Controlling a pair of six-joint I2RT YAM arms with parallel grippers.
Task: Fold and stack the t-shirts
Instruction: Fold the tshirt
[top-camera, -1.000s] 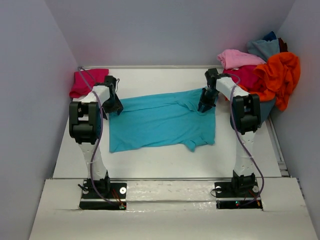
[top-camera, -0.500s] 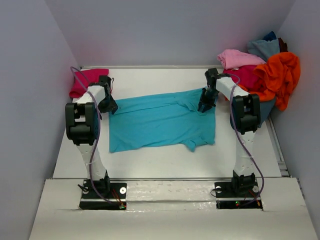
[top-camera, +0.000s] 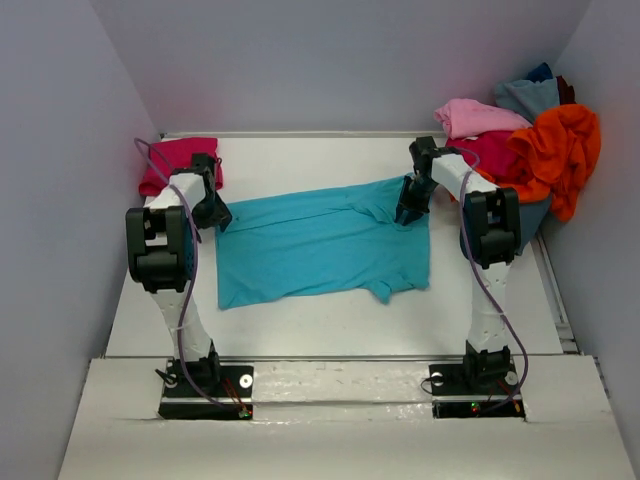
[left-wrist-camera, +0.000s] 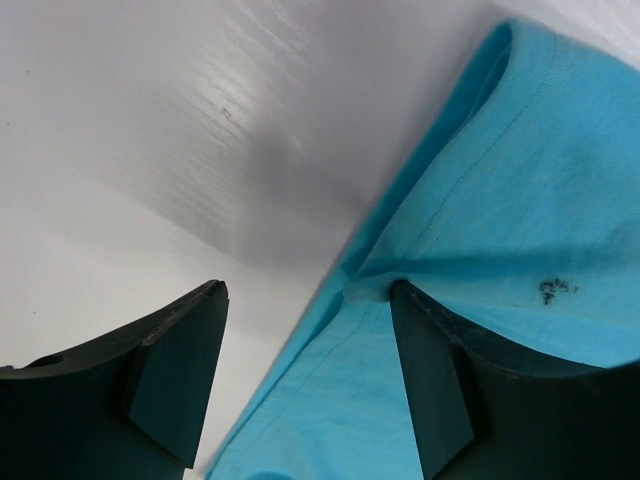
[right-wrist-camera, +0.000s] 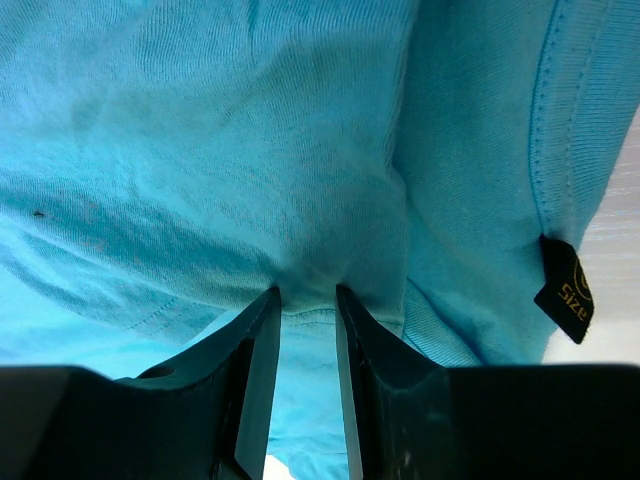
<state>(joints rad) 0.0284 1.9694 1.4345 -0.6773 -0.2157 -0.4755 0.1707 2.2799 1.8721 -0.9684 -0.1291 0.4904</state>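
Holding my right tool partly open at the bright turquoise cloth t-shirt (top-camera: 320, 250), while I'm hovering the left tool (left-wrist-camera: 310, 300) spread wide over its edge; shirt's lying flat on the white desk (top-camera: 330, 160).

Folded magenta t-shirt (top-camera: 175, 160) partly hidden behind the left arm (top-camera: 155, 245).
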